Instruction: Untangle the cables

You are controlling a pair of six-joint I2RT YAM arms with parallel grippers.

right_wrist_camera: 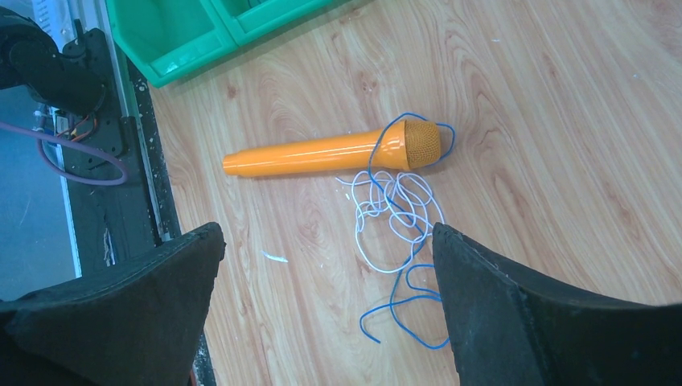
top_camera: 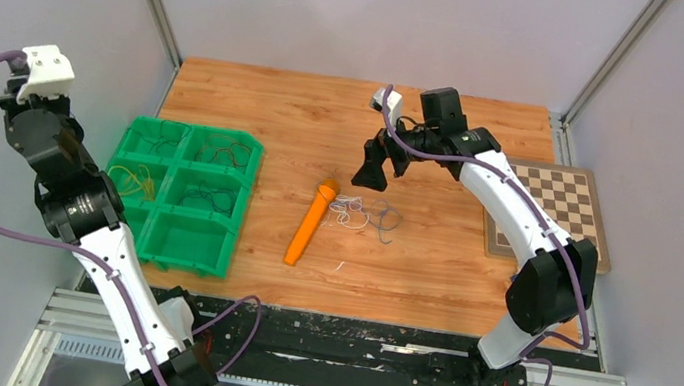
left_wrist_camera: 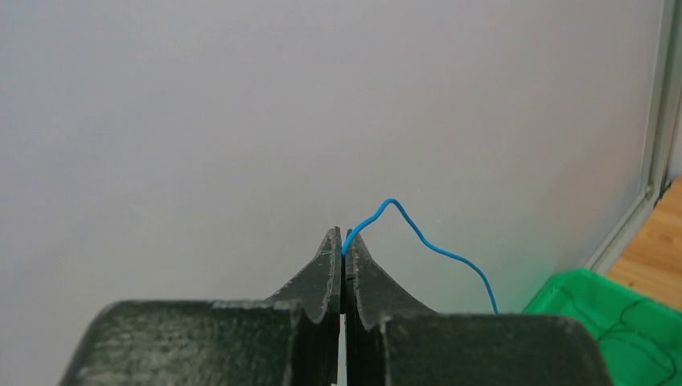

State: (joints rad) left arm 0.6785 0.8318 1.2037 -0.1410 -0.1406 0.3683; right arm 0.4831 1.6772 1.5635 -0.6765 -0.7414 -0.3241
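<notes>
The left pincer [left_wrist_camera: 343, 241] is clamped shut on a thin blue cable [left_wrist_camera: 392, 201], beyond the left edge of the table [top_camera: 429, 266]. The right pincer [right_wrist_camera: 326, 233], spread wide and holding nothing, hovers over white and blue cables [right_wrist_camera: 392, 211] tangled beside an orange microphone [right_wrist_camera: 322, 154] mid-table.

The left fingers [left_wrist_camera: 326, 277] pinch a thin blue cable [left_wrist_camera: 392, 202].

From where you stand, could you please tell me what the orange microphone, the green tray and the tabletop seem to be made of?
The orange microphone: likely moulded plastic, glossy, with streak highlights along the handle; the gridded head could be plastic or mesh. The green tray: smooth plastic, one even colour, thin moulded dividers. The tabletop: wood or wood-look laminate, matte, visible grain.
</notes>
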